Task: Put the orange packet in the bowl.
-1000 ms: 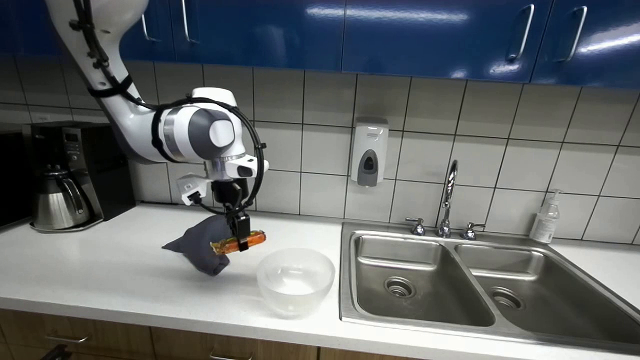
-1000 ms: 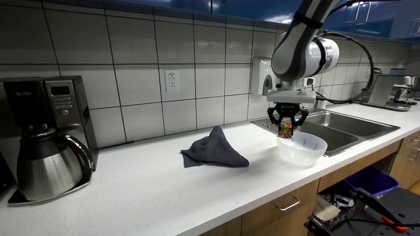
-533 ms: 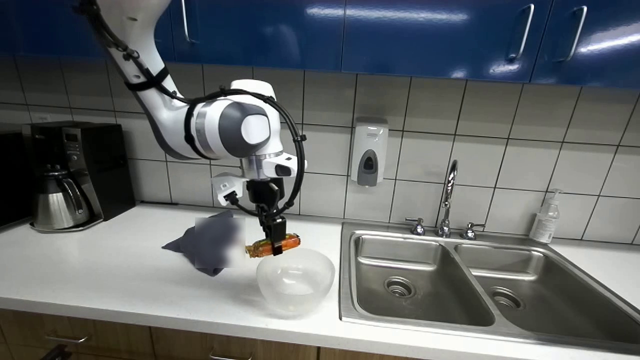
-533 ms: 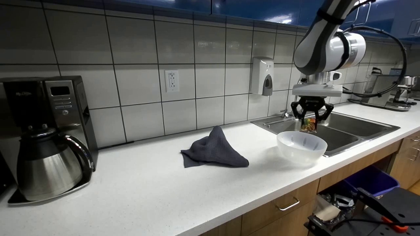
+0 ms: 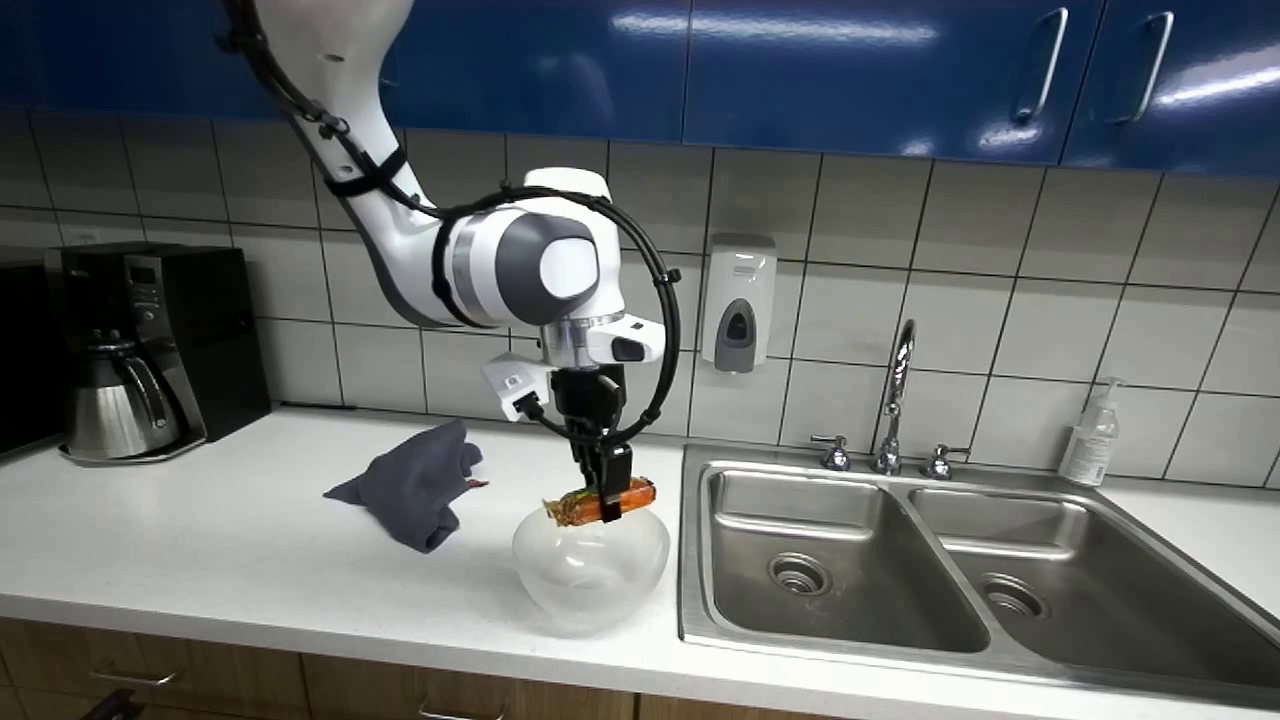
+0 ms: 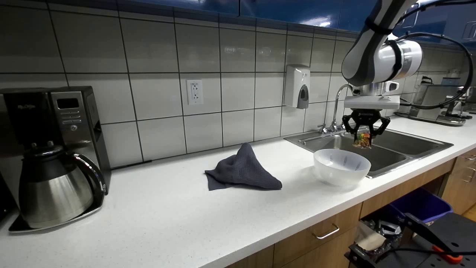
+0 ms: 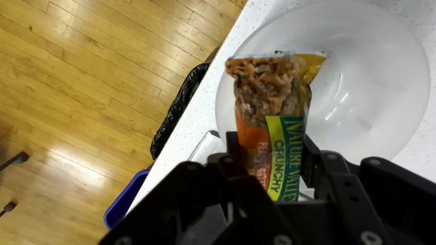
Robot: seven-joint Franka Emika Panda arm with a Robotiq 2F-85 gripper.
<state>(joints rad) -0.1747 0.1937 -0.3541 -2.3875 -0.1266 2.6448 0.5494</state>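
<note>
The pincer [image 6: 363,143] grips the orange packet [image 7: 260,105], its 2 fingers [image 7: 310,160] pressed against it from 9 and 3 o'clock in the wrist view. In an exterior view the frosted bowl [image 5: 590,592] stands upright on the white table [image 5: 250,520], and the packet [image 5: 577,508] crosses its 12 o'clock rim, nearly level, its 9 o'clock end a little lower. In an exterior view the packet [image 6: 363,140] hangs above the bowl's height, toward 1 o'clock; in the wrist view its upper end covers part of the bowl's 9 o'clock side. I cannot tell how much of it is straight over the opening. A yellow strip [image 7: 277,166] on it reads CRUNCHY. From the bowl, a crumpled dark grey cloth [image 5: 410,490] lies at 10 o'clock, and farther out the same way stands a coffee maker [image 5: 215,340] with a steel carafe [image 6: 55,193] in it. At 3 o'clock is the 2-basin sink [image 5: 695,560]; a curved faucet [image 5: 893,400] rises at 2 o'clock, and a white dispenser [image 5: 740,280] hangs at 1 o'clock. In the wrist view, wooden floor [image 7: 85,85] shows at 9 o'clock past the table's edge, with a black bag [image 7: 178,105] and a blue bin [image 7: 124,197] near that edge.
</note>
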